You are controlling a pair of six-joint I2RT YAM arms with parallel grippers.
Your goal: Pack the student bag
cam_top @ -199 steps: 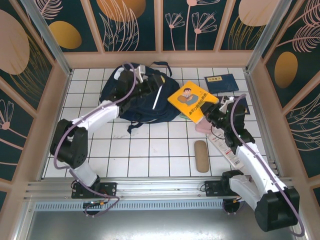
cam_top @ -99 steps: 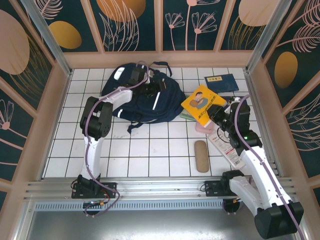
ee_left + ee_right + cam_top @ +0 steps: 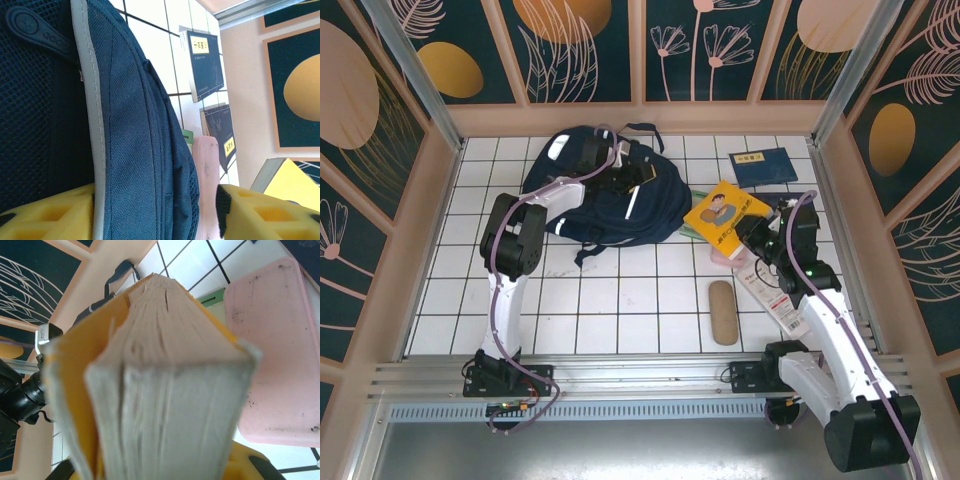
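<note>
Top external view gives you the student bag (image 3: 590, 205) lying toward the far left of the white-tiled worktop (image 3: 620, 295), its dark straps trailing onto the tiles at its near edge. Your left claw (image 3: 632, 172) is over the bag's far right part, and the arm reaches across the fabric to get there. In the left wrist view that left claw (image 3: 155, 212) has its jaws apart and straddles a raised fold of the student bag (image 3: 135, 150), where a pale piping strip runs along the navy cloth. The left yellow finger (image 3: 47, 215) lies against the fabric, while the right one stands clear of it, with the pink case (image 3: 206, 170) showing in the gap. Your right claw (image 3: 752, 237) is clamped on the yellow book (image 3: 725, 213), which it holds tilted just to the right of the bag, above the pink case (image 3: 728, 257). From the right wrist view you look straight along the page edges of the yellow book (image 3: 165, 370), gripped in the right claw (image 3: 160, 467), with the pink case (image 3: 280, 355) flat on the tiles beside it. A blue booklet (image 3: 765, 165) lies near the far right corner of the worktop. A tan case (image 3: 722, 312) rests by itself on the near tiles, well apart from the bag.
</note>
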